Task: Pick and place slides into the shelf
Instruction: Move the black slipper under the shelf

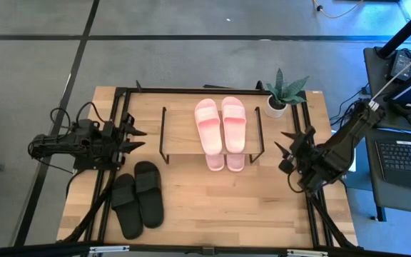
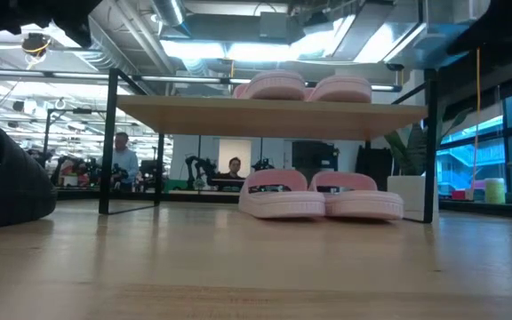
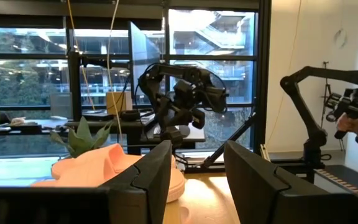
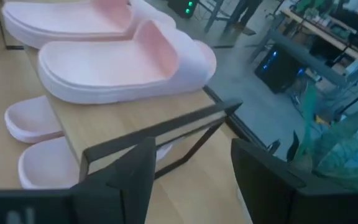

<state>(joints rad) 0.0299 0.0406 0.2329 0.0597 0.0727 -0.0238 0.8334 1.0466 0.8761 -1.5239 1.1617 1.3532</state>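
Observation:
The shelf stands mid-table on its thin black wire legs. One light pink pair lies flat on its top board. A second pink pair rests on the tabletop under the board, its ends sticking out at the near side. The black pair lies on the table, near-left of the shelf. My left gripper hovers open at the shelf's left end. My right gripper hovers open off the shelf's right end, facing both pink pairs.
A small potted plant stands at the table's far right corner, close to the right arm. Black frame rails run along the table's edges. Bare wood lies between the black pair and the right arm. People show in the room behind.

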